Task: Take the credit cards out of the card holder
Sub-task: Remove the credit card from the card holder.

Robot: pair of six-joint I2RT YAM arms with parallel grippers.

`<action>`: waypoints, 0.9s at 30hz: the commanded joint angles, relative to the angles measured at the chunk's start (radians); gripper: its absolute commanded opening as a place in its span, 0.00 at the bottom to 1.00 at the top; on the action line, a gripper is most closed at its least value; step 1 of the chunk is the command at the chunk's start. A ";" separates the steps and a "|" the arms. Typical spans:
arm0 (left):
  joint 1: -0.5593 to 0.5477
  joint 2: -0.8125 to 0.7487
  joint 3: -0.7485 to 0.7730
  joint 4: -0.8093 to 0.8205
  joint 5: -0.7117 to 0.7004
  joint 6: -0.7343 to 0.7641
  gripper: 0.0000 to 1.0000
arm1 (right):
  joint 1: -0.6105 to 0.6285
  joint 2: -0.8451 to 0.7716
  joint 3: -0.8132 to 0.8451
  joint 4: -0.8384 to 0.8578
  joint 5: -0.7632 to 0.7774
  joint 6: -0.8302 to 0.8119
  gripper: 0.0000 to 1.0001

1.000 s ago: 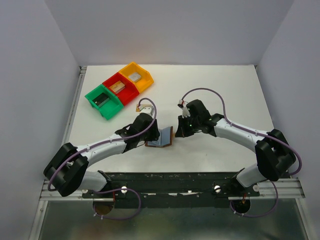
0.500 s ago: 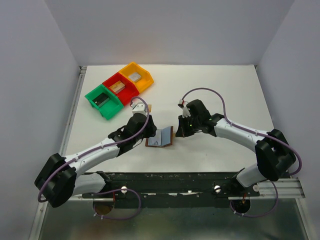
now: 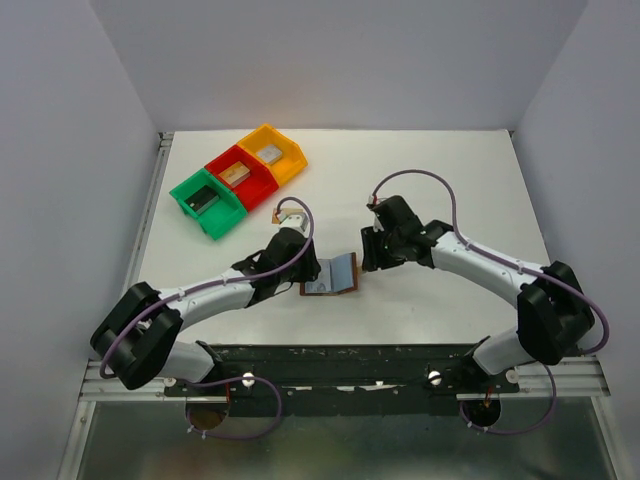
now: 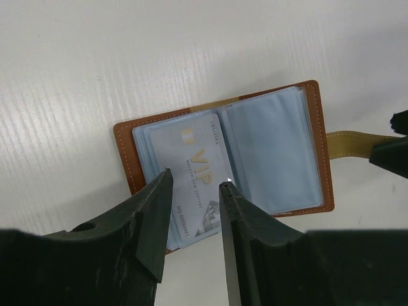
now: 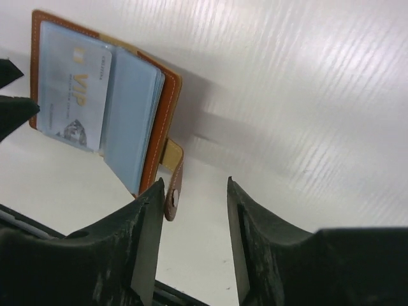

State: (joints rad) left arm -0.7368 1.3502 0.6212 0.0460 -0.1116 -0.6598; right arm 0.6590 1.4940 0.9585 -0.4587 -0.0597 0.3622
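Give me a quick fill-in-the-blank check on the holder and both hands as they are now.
1. The holder lies ___ on the table.
2. The card showing in it reads ___.
3. The left hand and right hand are both ___.
4. The tab lies beside a finger of the ___ hand.
Missing: open; VIP; open; right.

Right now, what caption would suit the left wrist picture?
Open left gripper poised at a light-blue VIP card in the open brown card holder on a white table.
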 commanded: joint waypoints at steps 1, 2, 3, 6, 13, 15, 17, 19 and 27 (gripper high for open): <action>0.005 -0.034 -0.021 0.021 -0.014 -0.020 0.47 | -0.006 -0.075 0.085 -0.089 0.101 -0.012 0.53; 0.005 -0.036 -0.024 0.026 -0.014 -0.024 0.48 | -0.006 -0.087 0.089 -0.083 0.084 -0.011 0.53; 0.007 -0.037 -0.026 0.032 -0.013 -0.024 0.48 | -0.006 -0.101 0.088 -0.063 0.039 -0.012 0.53; 0.008 -0.034 -0.038 0.070 0.003 -0.027 0.47 | -0.006 -0.143 0.028 0.111 -0.153 -0.019 0.52; 0.010 -0.003 -0.058 0.120 0.027 -0.044 0.34 | -0.006 0.003 -0.070 0.487 -0.554 0.158 0.27; 0.010 0.006 -0.063 0.126 0.026 -0.049 0.31 | -0.006 0.046 -0.078 0.521 -0.563 0.184 0.26; 0.008 0.015 -0.067 0.121 0.012 -0.055 0.26 | -0.006 0.084 -0.076 0.531 -0.563 0.190 0.26; 0.010 0.029 -0.069 0.115 0.000 -0.058 0.24 | -0.006 0.124 -0.072 0.535 -0.574 0.201 0.28; 0.010 0.093 -0.064 0.092 -0.013 -0.077 0.19 | -0.006 0.233 -0.073 0.560 -0.568 0.242 0.35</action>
State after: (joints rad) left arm -0.7322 1.4155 0.5678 0.1402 -0.1036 -0.7200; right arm 0.6529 1.6852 0.8886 0.0608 -0.6022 0.5766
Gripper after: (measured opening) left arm 0.194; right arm 0.348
